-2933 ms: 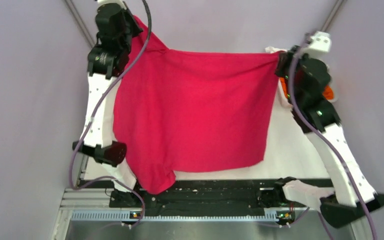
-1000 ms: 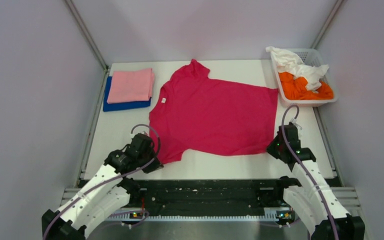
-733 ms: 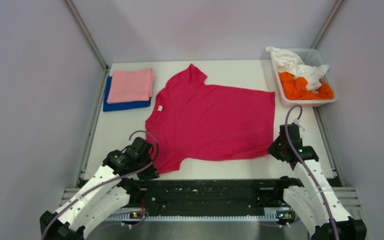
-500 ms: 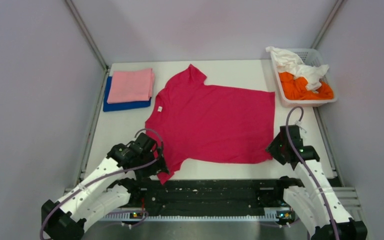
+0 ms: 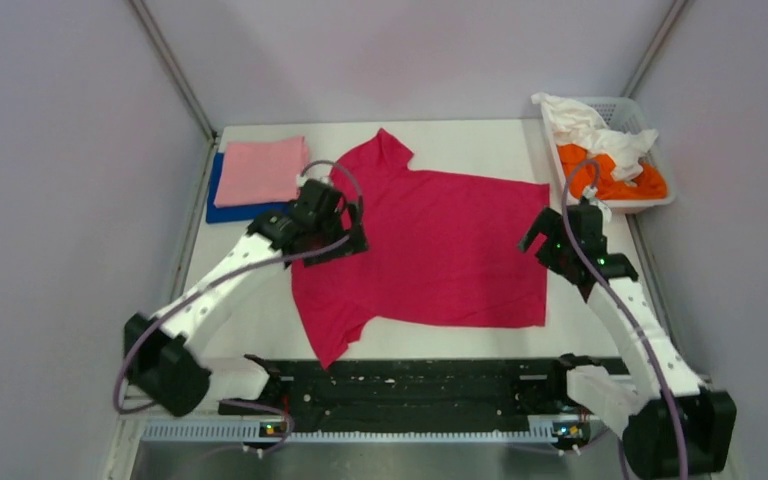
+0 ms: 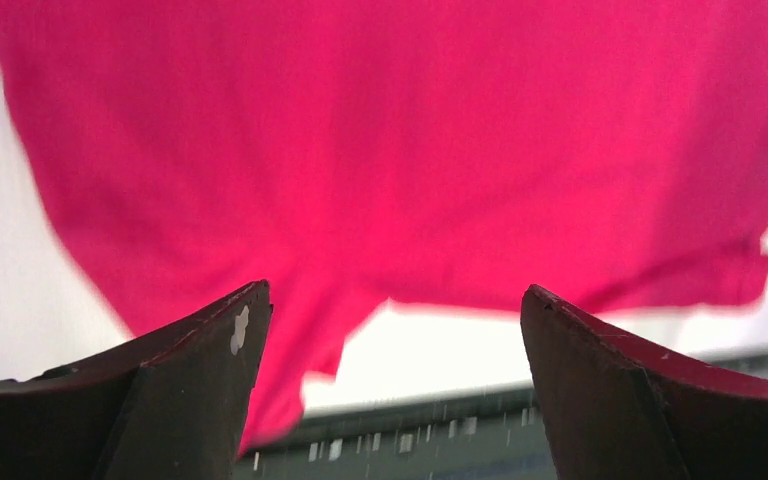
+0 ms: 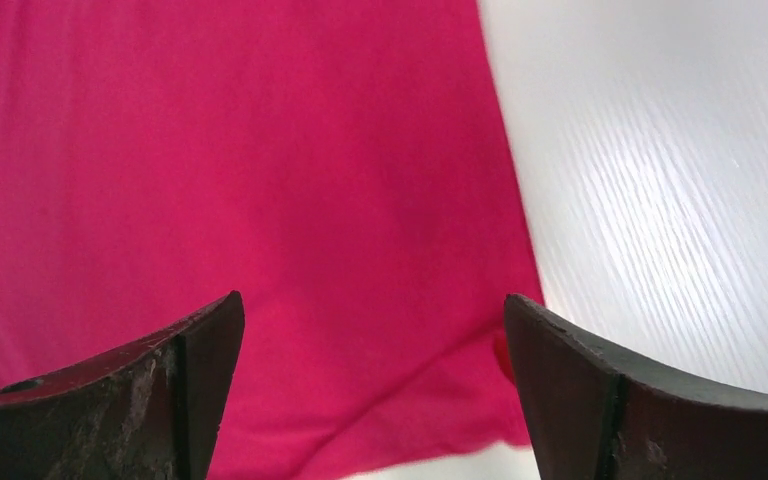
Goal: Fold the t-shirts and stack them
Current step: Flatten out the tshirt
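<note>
- Magenta-red cloth short-sleeved t-shirt point(image 5: 430, 250) lies spread flat on the middle of the white table point(image 5: 308, 316). Its hem faces the right side, one sleeve points to the far edge, and the other reaches toward the near black rail.
- Left pincer point(image 5: 335, 240) hangs over the shirt's left, neck-side part, released. In the left wrist view its dark fingers point(image 6: 200, 370) stand wide apart with only the magenta-red cloth point(image 6: 390, 150) below them, and nothing is gripped.
- Right pincer point(image 5: 545, 245) hangs over the shirt's right edge near the hem, also released. The right wrist view shows its fingers point(image 7: 160, 400) spread wide above the cloth point(image 7: 240, 200), where the shirt's edge meets bare table.
- Light pink folded t-shirt point(image 5: 263, 170) rests on a folded royal blue t-shirt point(image 5: 235, 212) at the far left of the table, just beside the magenta-red shirt.
- White slotted plastic basket point(image 5: 660, 200) sits at the far right corner and holds a crumpled orange t-shirt point(image 5: 610, 180), with a crumpled white t-shirt point(image 5: 585, 125) lying over it and draping across the basket's left rim.
</note>
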You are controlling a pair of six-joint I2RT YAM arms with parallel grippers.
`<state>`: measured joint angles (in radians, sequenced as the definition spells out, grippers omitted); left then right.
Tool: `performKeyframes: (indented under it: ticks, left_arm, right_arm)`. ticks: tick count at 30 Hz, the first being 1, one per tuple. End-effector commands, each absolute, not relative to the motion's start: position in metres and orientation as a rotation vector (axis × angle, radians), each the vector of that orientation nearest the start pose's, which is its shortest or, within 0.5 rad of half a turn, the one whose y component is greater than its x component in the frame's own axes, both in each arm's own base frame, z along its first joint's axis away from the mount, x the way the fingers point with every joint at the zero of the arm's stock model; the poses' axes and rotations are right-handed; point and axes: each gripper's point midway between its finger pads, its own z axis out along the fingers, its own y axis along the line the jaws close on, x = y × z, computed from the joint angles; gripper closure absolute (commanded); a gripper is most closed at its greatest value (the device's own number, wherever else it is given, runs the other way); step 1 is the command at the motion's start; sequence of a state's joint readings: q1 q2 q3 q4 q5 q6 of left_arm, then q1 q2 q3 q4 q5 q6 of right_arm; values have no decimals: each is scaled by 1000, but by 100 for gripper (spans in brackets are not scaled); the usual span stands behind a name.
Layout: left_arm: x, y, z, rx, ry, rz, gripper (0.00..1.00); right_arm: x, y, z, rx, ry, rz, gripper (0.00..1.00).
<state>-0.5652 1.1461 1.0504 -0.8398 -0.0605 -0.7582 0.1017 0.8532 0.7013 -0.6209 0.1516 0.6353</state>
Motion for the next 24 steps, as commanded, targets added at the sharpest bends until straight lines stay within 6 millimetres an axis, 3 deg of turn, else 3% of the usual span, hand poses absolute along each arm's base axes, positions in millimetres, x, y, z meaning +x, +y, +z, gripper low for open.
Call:
performKeyframes:
  ticks: [1, 4, 5, 7, 9, 12, 17, 24]
  left_arm:
    - [356, -177, 176, -268, 2399, -285, 1]
    - [421, -172, 164, -309, 2425, -229, 1]
    - [448, -175, 174, -316, 2380, -256, 1]
    - [491, -174, 156, -332, 2390, -269, 1]
    - [523, -172, 147, -331, 2378, -268, 1]
    - [557, -166, 123, -328, 2378, -248, 1]
    - [573, -164, 77, -377, 2440, -316, 1]
    - [573, -128, 39, -574, 2475, -274, 1]
  right_arm:
    - [327, 38, 138, 519, 2221, 233, 1]
    - [369, 41, 123, 524, 2226, 218, 1]
    - [384, 41, 120, 527, 2219, 216, 1]
    - [413, 43, 110, 519, 2230, 203, 1]
    - [438, 44, 98, 505, 2266, 181, 1]
    - [462, 47, 74, 488, 2335, 164, 1]
    - [483, 53, 47, 468, 2387, 173, 1]
    - [501, 60, 16, 436, 2454, 185, 1]
